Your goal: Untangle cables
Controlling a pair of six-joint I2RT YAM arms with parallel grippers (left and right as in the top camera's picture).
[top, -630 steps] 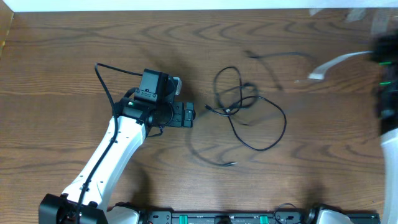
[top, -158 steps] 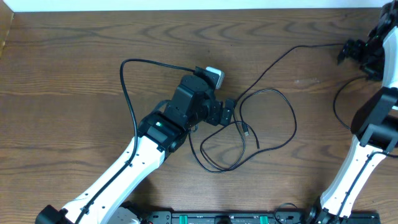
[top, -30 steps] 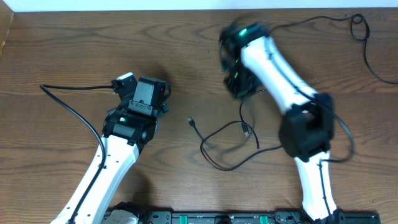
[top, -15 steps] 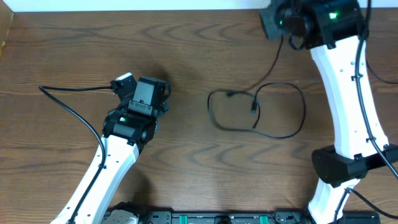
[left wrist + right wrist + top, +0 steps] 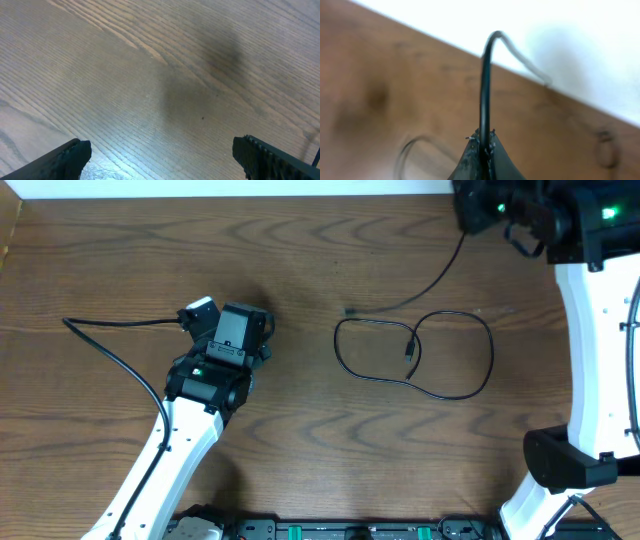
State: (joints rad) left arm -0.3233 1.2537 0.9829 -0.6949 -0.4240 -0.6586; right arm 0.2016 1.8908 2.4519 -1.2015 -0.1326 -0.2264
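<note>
Brown wood-grain tabletop (image 5: 120, 250), mostly bare. Both cords sit right of centre.

Looped cable (image 5: 470, 380): thin, black, lying flat as a wide oval that crosses itself near the middle. Its small plug end (image 5: 410, 352) rests inside the oval.

Held cable (image 5: 430, 278): thin, black. It runs from a free tip (image 5: 347, 311) just above the loop's left end and slants up to the far right corner. It passes near the loop's top edge; can't tell if they touch.

Right gripper (image 5: 478, 208): at that far corner, clamped on the held cable. The wrist view shows the cord pinched between the fingertips (image 5: 467, 162) and arching upward, blurred.

Left gripper (image 5: 161, 150): well apart on the left side, jaws wide apart, nothing between them, bare wood below.

Step, as I read it: drawing one cable out and away from the other. This pair looks nearly separated, but the tip is only just clear of the loop.

The next move calls for pulling the held cable until its tip is well apart from the loop, slowly so the tip doesn't snag, then laying it down. The loop's own crossing likely needs opening after that, and the left gripper is free for it.
</note>
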